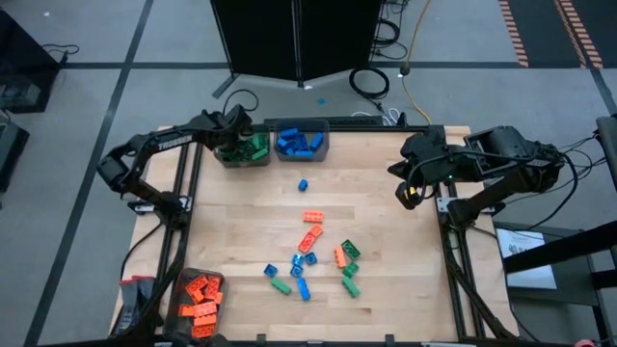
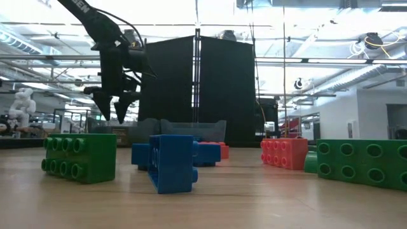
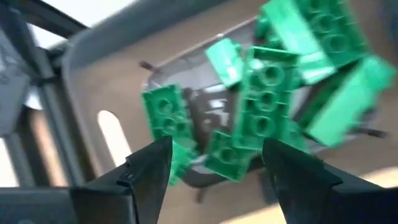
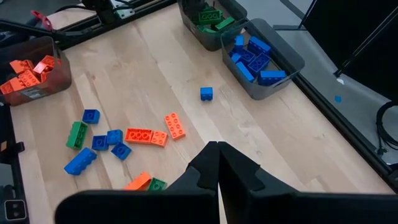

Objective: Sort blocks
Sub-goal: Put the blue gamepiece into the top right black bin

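Left gripper [image 3: 211, 165] was positioned open above the bin [image 1: 241, 154] of green blocks [image 3: 264, 93].
"TROSSEN" was partly read on that arm; right gripper [image 4: 217, 163] was parked closed.

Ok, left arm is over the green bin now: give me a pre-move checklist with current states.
1. Left gripper open over green bin: ok.
2. Nothing between its fingers: ok.
3. Green blocks lying inside the bin: ok.
4. Right gripper shut, empty, parked at the table's right edge: ok.
5. Loose blocks left on the table: not ok, sorting unfinished.
6. Block fully settled in the bin: cannot tell.
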